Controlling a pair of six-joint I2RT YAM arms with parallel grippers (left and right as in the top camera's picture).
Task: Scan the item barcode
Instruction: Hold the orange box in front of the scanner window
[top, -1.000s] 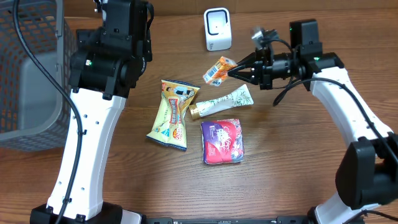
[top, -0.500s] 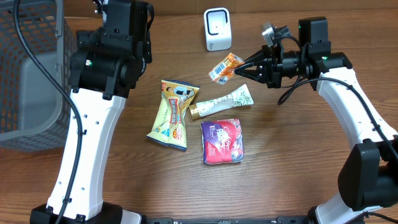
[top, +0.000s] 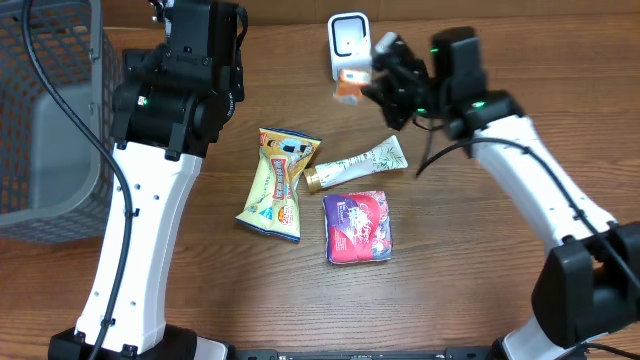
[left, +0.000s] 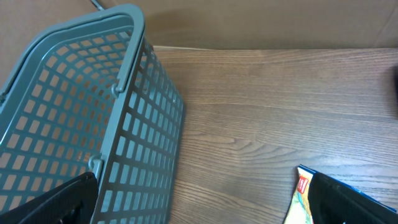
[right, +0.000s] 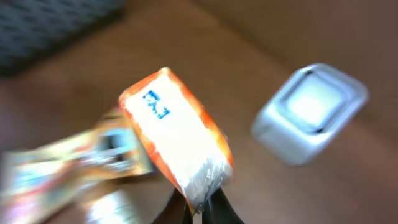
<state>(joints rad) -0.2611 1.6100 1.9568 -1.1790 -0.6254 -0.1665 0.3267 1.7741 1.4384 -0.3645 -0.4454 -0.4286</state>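
While the right gripper (right: 198, 210) pinches the orange packet (right: 177, 134) just beside the scanner (right: 311, 112), the left gripper (left: 199, 208) gapes wide, well apart.

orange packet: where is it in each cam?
Overhead: orange packet at top centre, just below the scanner.
Left wrist: not in it.
Right wrist: centre, pinched at its lower end.
Shared landmark: the scanner, right of the packet in the right wrist view; absent from left wrist.
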